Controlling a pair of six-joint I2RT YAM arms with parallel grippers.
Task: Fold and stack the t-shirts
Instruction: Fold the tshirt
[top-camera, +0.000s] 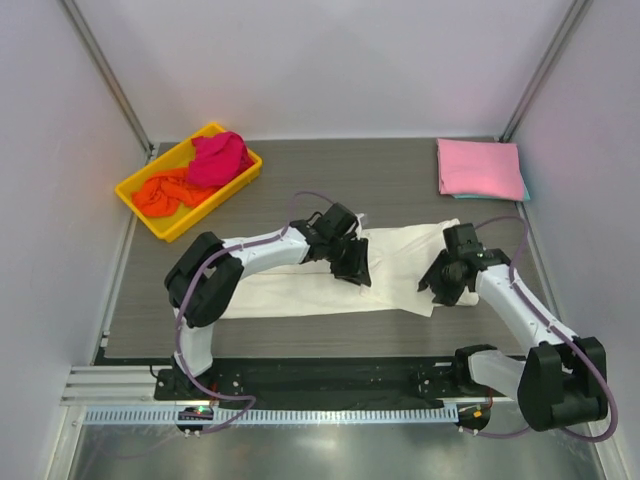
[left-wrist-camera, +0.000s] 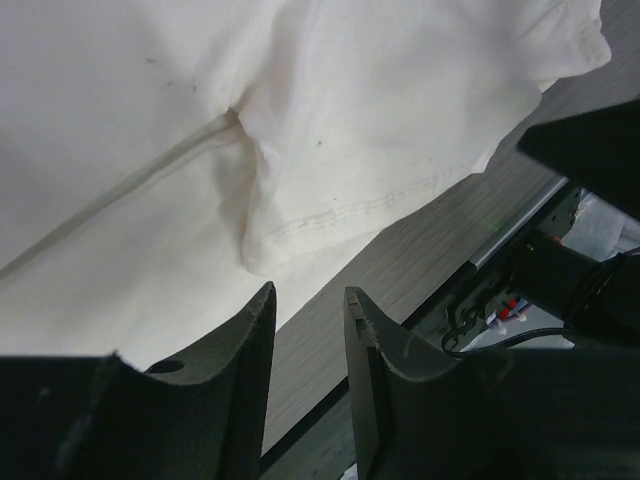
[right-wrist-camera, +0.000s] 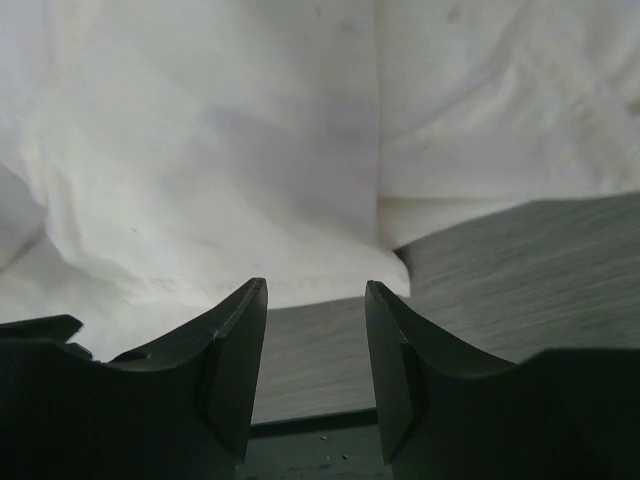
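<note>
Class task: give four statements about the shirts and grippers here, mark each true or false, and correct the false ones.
1. The white shirt lies spread on the table. True.
2. A folded pink shirt sits in the tray. False: the tray holds the crumpled magenta shirt and orange shirt; the pink shirt lies folded on the table.
3. The left gripper clamps the white shirt. False: the left gripper is open, with nothing between its fingers.
4. The right gripper is open. True.
</note>
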